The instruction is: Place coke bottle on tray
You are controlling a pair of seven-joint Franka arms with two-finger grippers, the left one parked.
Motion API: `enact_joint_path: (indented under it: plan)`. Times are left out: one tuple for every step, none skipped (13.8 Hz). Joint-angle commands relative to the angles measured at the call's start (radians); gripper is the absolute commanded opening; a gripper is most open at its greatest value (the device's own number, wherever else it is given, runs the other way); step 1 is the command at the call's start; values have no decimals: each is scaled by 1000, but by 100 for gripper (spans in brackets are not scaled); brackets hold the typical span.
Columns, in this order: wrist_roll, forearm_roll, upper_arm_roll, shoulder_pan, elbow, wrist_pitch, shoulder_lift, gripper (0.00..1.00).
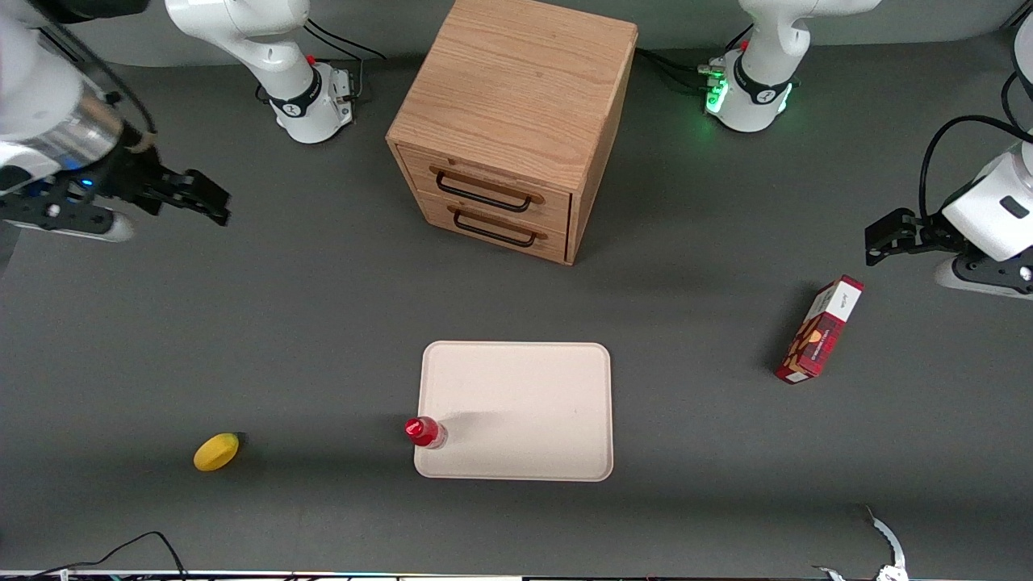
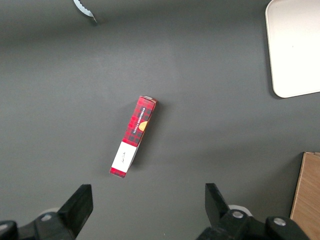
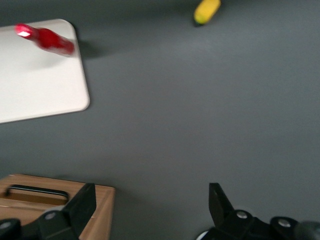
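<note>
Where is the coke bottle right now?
The coke bottle stands upright on the tray, at its near corner toward the working arm's end, closest to the lemon. The gripper is open, well away above the table.

Standing on the dark grey bench [image 1: 323,323]: a light wooden cabinet [image 1: 516,121] with two drawers, each fronted by a black handle. Lying nearer the front camera, toward the working arm's end: a small yellow fruit [image 1: 216,451], well apart from the cabinet. Lying flat toward the parked arm's end: a red plaid carton [image 1: 819,329] with a white end, set at a slant.
</note>
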Motion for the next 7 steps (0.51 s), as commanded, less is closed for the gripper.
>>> enact_joint_path:
  plan:
    - [-90,38,-75,2,-307,165,-165,100]
    - [-90,40,-78,2,-363,197,-191,100]
    - [-90,40,-78,3,-372,199,-196,100]
    - [-90,40,-84,3,-359,192,-191,100]
    - [-78,40,-90,3,-334,176,-182,100]
    - [-74,41,-92,3,-314,153,-177,100]
    - [-71,41,-93,3,-293,150,-171,100]
